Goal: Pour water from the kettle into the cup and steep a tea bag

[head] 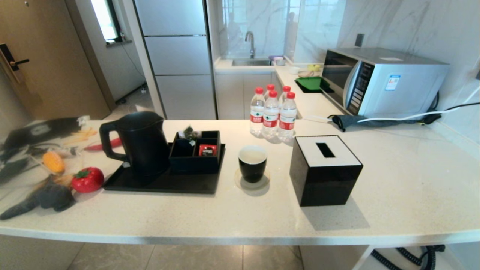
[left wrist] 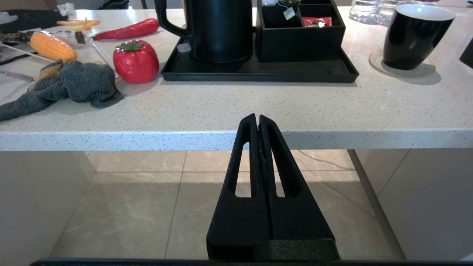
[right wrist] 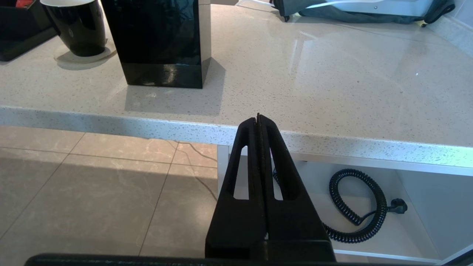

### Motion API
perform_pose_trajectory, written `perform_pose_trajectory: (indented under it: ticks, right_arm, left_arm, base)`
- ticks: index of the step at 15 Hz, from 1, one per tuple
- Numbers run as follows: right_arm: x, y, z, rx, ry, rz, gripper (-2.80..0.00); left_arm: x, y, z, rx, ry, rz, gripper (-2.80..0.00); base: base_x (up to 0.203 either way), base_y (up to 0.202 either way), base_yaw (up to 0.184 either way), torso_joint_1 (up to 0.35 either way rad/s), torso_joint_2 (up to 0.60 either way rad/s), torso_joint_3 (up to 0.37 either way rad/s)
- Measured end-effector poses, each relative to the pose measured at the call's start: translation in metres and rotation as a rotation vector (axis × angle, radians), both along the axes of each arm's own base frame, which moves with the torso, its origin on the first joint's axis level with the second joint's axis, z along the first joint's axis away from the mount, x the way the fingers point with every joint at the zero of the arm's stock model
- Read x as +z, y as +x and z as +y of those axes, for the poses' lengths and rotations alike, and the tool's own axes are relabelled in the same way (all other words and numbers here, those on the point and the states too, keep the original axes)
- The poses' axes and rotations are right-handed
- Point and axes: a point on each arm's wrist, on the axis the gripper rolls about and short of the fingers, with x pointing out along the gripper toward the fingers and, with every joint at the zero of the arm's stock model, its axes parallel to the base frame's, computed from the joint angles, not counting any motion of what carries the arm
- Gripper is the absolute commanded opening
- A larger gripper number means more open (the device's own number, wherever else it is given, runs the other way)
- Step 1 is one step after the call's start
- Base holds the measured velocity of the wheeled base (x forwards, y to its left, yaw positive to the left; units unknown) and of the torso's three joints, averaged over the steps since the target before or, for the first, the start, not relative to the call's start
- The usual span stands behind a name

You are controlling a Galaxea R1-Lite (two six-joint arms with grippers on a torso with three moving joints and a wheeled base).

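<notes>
Both the left claw (left wrist: pixel 257 120) and right claw (right wrist: pixel 258 120) are clenched and empty above and just off the surface's (head: pixel 232 217) front edge, so the full kettle (head: pixel 140 144) near the left edge could tip or spill past the cup (head: pixel 252 164) mid-surface.

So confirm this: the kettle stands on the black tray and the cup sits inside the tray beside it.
Not quite. The kettle does stand on the black tray, but the cup sits outside it, on a coaster on the counter, as the head view shows.

Head camera high, looking down across the counter (head: pixel 240 217), wrist cameras low, off its front edge, facing forward — both share the cup (left wrist: pixel 415 35).
</notes>
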Motion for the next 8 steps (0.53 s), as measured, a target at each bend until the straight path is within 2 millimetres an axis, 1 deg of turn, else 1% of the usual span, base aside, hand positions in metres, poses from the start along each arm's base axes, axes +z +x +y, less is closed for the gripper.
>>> perform_pose_trajectory:
  ticks: [8]
  right_arm:
    - [0.0, 0.0, 0.0, 0.0, 0.0, 0.0, -2.8]
  left_arm:
    - [0.0, 0.0, 0.0, -0.001, 0.0, 0.0, -2.8]
  base:
    - [0.0, 0.0, 0.0, 0.0, 0.0, 0.0]
